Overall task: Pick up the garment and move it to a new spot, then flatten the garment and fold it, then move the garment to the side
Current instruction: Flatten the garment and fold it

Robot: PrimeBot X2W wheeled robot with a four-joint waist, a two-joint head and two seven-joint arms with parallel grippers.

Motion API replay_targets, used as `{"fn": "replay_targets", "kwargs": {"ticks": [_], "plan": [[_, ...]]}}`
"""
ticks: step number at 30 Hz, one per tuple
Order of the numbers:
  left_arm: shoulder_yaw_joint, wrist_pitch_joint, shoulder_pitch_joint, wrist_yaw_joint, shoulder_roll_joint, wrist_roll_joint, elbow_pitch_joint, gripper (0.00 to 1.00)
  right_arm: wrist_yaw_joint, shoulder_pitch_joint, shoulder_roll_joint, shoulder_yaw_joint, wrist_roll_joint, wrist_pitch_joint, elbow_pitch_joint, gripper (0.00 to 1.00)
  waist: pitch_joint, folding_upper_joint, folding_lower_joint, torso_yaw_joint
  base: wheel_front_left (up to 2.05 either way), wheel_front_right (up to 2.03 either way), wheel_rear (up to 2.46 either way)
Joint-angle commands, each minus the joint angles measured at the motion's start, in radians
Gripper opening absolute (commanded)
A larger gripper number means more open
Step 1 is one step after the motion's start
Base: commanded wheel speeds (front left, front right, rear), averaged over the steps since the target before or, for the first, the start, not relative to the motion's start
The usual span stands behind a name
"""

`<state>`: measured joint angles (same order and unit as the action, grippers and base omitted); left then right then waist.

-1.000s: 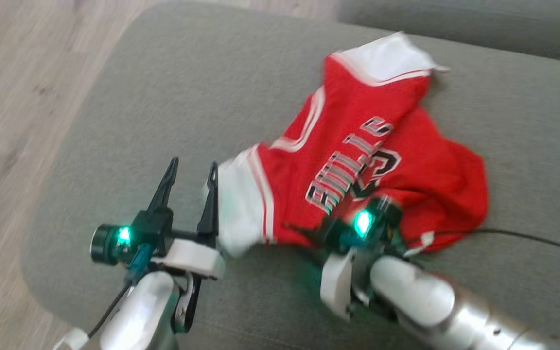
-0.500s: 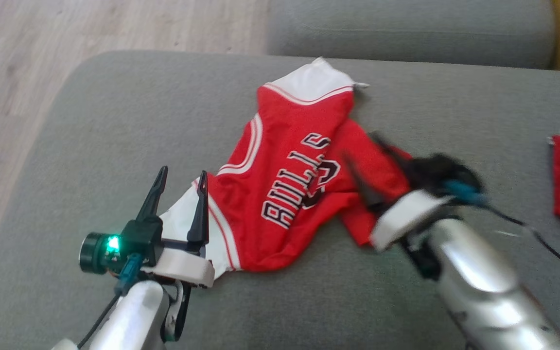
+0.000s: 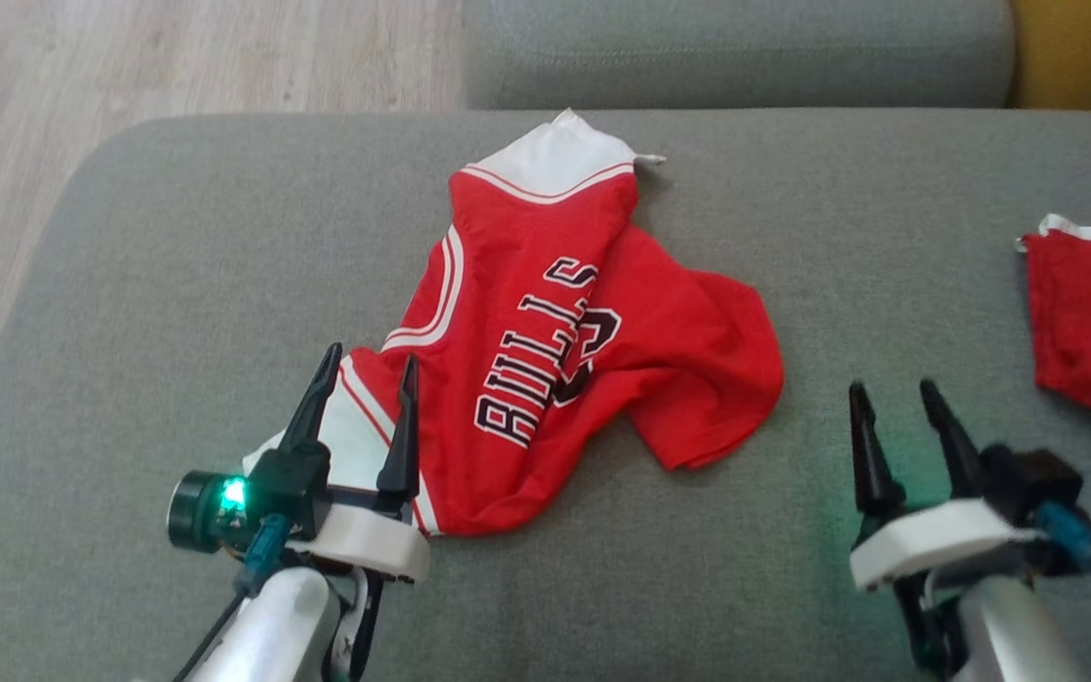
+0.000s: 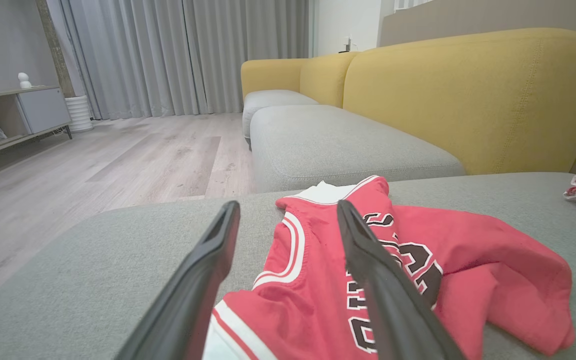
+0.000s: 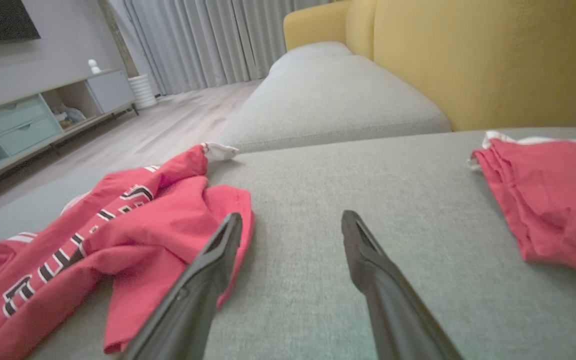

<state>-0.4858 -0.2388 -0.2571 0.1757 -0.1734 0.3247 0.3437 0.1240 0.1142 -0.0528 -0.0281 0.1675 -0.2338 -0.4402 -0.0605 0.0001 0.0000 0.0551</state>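
On the grey cushion (image 3: 176, 284), crumpled jersey (image 3: 555, 322), its number partly folded under; left gripper (image 3: 371, 352) over its white hem, right gripper (image 3: 891, 384) apart from it, both spread empty.

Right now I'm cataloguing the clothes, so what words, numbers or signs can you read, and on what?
"BULLS": black, white-edged letters across the red jersey.
The number beside that word: partly folded under, not readable for certain.
The second red garment: no text visible on it.
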Motion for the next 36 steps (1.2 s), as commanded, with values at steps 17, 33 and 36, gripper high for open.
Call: {"fn": "replay_targets", "kwargs": {"ticks": [17,33,36], "plan": [[0.012,-0.003,-0.113,-0.007,0.000,0.003,-0.023,1.00,0.007,0.430,0.002,0.002,-0.023,0.329,-0.284,1.00,-0.163,-0.0001,0.0000,0.135,0.00,0.00,0.00],[0.020,-0.016,-0.111,0.001,0.008,0.016,0.012,1.00,0.007,0.586,-0.054,0.097,-0.229,0.207,-0.458,0.00,-0.123,-0.0001,0.0000,0.126,0.00,0.00,0.00],[0.020,-0.018,-0.110,0.000,0.012,0.017,0.011,1.00,0.007,0.611,-0.103,0.134,-0.283,0.200,-0.416,0.00,-0.109,-0.0001,0.0000,0.119,0.00,0.00,0.00]]}}
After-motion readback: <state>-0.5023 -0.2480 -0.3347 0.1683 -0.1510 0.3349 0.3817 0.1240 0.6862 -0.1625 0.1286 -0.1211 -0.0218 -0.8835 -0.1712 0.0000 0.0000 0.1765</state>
